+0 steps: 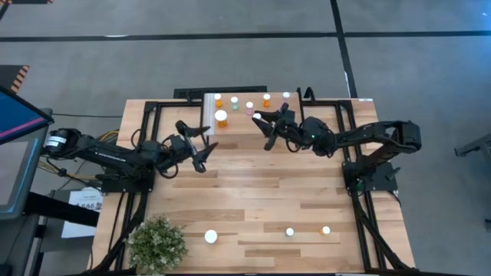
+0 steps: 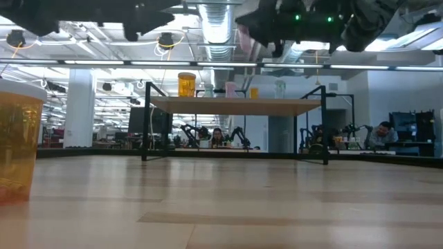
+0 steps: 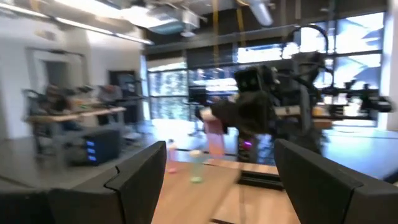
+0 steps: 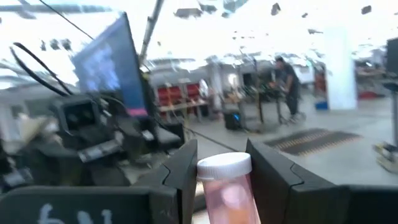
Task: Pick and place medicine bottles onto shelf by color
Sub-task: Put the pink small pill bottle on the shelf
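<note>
Right gripper [image 4: 222,186] grasping pink bottle [image 4: 227,190] near shelf [image 1: 253,107], twelve o'clock on table; lower upright beside pink bottles; left gripper [image 1: 201,146] open, moving

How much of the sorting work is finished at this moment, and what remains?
Done: several bottles already stand on the shelf, including a large orange bottle. In hand: the right hand holds a pink bottle above the shelf's edge. The left hand moves open and empty beside the shelf. Left: three bottles at the near table edge, a large one and two small ones.
</note>
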### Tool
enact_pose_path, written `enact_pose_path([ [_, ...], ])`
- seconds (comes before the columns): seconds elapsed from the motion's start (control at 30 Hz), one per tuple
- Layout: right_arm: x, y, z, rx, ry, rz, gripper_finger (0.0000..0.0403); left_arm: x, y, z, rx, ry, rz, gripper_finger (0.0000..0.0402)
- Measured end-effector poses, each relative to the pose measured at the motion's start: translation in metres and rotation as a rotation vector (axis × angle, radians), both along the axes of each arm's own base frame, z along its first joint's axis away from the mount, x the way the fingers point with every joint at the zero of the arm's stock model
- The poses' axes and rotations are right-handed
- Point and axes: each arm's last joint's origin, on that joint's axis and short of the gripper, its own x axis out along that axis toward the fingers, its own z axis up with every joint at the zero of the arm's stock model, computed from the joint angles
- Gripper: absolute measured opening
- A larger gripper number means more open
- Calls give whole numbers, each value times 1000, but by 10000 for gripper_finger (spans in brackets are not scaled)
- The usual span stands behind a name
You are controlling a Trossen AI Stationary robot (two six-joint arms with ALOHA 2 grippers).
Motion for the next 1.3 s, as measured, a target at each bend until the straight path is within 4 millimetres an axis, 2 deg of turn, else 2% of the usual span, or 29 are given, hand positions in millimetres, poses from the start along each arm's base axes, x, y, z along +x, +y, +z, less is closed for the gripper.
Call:
enact_pose_path([
  [0.17,3,17,11,-14,-77,59,142,27,-2,1,-19,40,-99,288],
  [0.4,10,40,26,-32,-122,159,141,72,0,-2,-78,74,-120,288],
  [0.57,14,52,28,-30,-105,199,143,96,-1,-5,-94,60,-223,288],
  [0.83,15,61,26,-26,-80,228,141,104,-2,4,-74,20,-260,286],
  [1.13,15,68,26,-15,-83,252,140,104,-4,4,-73,26,-323,231],
  [1.3,15,70,28,-11,-94,262,143,104,-3,3,-83,25,-314,225],
])
